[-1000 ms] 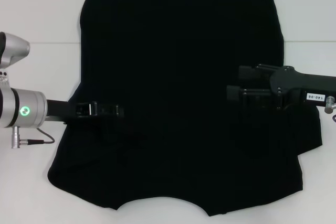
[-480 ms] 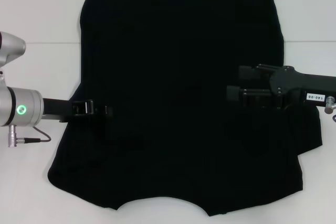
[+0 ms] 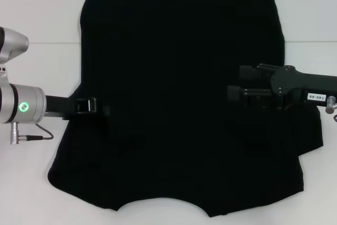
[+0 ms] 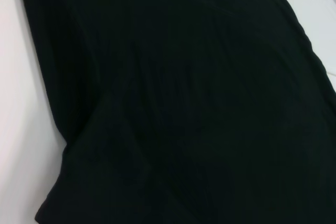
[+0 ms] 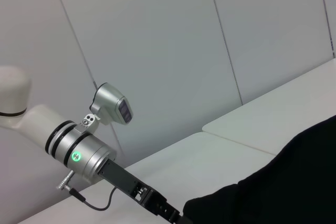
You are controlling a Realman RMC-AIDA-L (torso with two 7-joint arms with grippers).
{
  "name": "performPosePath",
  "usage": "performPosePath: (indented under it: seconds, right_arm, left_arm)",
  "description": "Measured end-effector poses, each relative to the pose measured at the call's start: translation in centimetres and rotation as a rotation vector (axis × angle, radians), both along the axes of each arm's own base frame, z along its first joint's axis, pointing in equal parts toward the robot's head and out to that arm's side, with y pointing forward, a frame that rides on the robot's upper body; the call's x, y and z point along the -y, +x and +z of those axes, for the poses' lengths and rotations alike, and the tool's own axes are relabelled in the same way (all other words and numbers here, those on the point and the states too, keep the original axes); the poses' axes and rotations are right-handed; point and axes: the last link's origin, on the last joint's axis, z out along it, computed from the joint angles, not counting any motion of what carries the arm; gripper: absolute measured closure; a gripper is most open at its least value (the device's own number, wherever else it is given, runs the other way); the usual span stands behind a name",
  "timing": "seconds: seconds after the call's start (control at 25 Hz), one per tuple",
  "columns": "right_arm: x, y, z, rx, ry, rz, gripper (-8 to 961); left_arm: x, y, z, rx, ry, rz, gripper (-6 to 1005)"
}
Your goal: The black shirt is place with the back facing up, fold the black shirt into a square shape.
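The black shirt (image 3: 179, 51) lies flat on the white table (image 3: 26, 183) with its plain side up, and it fills most of the head view. My left gripper (image 3: 108, 110) reaches in low over the shirt's left edge, black against the black cloth. The left wrist view shows only smooth shirt fabric (image 4: 184, 103) and a strip of table. My right gripper (image 3: 235, 81) hovers over the shirt's right side, pointing left, open with nothing between its fingers. A corner of the shirt (image 5: 283, 182) and the left gripper (image 5: 157, 205) farther off appear in the right wrist view.
Bare white table borders the shirt on the left (image 3: 37, 72) and right (image 3: 310, 30). A black cable (image 3: 37, 138) hangs from the left wrist. A pale panelled wall (image 5: 173, 40) stands behind the table.
My left gripper has barely moved over the shirt's left side. The right gripper and the shirt have stayed still.
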Motion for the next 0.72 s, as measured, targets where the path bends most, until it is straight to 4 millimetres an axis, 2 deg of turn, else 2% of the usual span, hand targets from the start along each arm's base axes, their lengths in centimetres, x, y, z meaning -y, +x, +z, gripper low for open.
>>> performPosePath:
  seconds: [0.16, 0.48, 0.72]
  right_arm:
    - [0.0, 0.0, 0.0, 0.0, 0.0, 0.0, 41]
    - [0.1, 0.0, -0.1, -0.003, -0.003, 0.0, 42]
    - [0.1, 0.0, -0.1, -0.002, -0.003, 0.0, 41]
  left_arm:
    - [-0.2, 0.4, 0.1, 0.0, -0.004, -0.015, 1001]
    - [-1.6, 2.6, -0.1, -0.007, -0.011, -0.085, 974]
    - [-2.3, 4.6, -1.0, -0.027, -0.041, -0.142, 955]
